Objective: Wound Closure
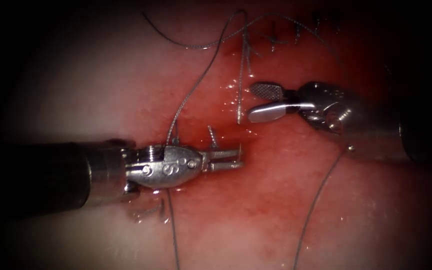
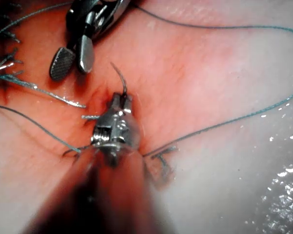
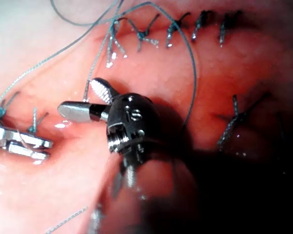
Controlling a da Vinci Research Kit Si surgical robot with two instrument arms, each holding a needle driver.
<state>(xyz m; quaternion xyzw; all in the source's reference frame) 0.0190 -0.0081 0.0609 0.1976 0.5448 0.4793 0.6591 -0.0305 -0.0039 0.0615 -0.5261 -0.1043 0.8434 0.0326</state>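
Left tool [image 1: 227, 160] lay nearest, its dark shaft entering from the left edge of the endoscope view and running level across the lower middle, wrist straight, tips pointing right. Its jaws were pressed together on the needle [image 2: 121, 80], gripped near one end. In the left wrist view the thin curve rose out of the tips [image 2: 122, 100] and stood clear of the tissue [image 1: 276, 210]. Whether the gripped end reached into the tissue could not be told.

Right tool [image 1: 252, 103] came in from the right edge at mid height, wrist bent so the tips pointed left, towards the centre of the frame. Its jaws gaped wide and held nothing, the ribbed face of the upper one turned to the camera. It hung above and to the right of the left tool, apart from it, as the right wrist view [image 3: 78, 96] also showed.

Thread [image 1: 191, 97] ran from the upper middle of the frame down past the left tool's wrist. Cut ends [image 1: 243, 75] stood just left of the open jaws. Finished stitches [image 1: 273, 39] lined the upper right. Red fluid [image 1: 236, 210] stained the tissue around both tools.
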